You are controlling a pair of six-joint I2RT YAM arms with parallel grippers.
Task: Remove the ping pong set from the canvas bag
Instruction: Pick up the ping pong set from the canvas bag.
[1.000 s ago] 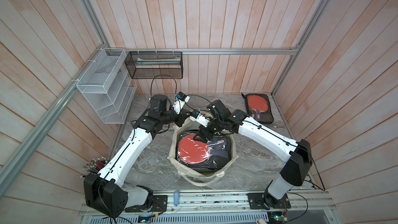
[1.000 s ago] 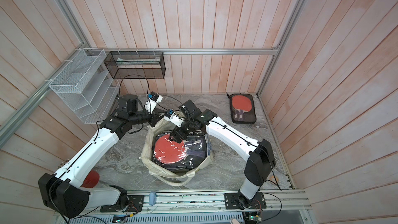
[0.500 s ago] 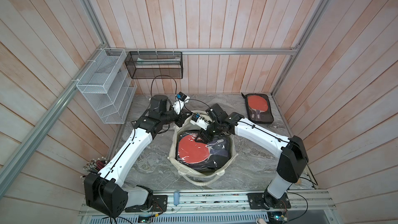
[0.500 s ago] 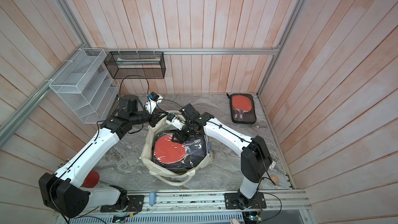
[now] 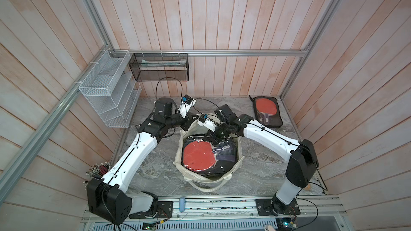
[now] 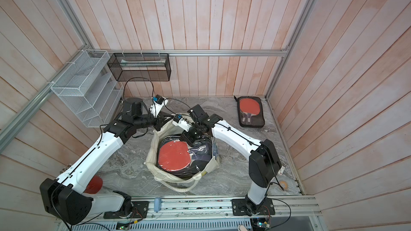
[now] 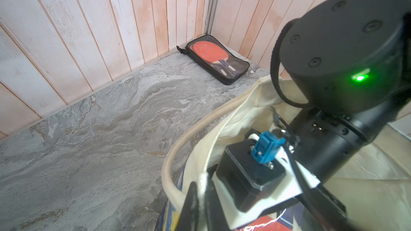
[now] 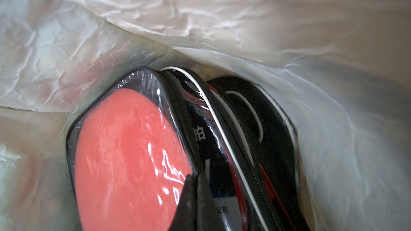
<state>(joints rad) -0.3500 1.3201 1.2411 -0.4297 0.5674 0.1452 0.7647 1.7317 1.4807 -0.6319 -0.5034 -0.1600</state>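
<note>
The cream canvas bag [image 5: 178, 162] [image 6: 151, 152] lies open in the middle of the marble table, in both top views. Inside it is a ping pong set [image 5: 198, 157] [image 6: 172, 155], a red paddle in a clear-fronted black zip case, lying on more black cases. My left gripper [image 5: 188, 125] [image 7: 201, 183] is shut on the bag's far left rim, next to the rope handle [image 7: 178, 150]. My right gripper [image 5: 211, 140] [image 8: 195, 177] reaches into the bag and is shut on the zipped edge of the ping pong set [image 8: 124, 147].
Another cased paddle set [image 5: 265, 112] [image 7: 218, 60] lies in the back right corner. A white wire rack [image 5: 109, 89] and a black mesh basket [image 5: 159, 66] hang on the walls at the back left. The bag's front handle [image 5: 206, 186] loops toward the front rail.
My right gripper has moved down into the bag and gone from open to shut at the set's edge. The left arm holds the rim as before.
</note>
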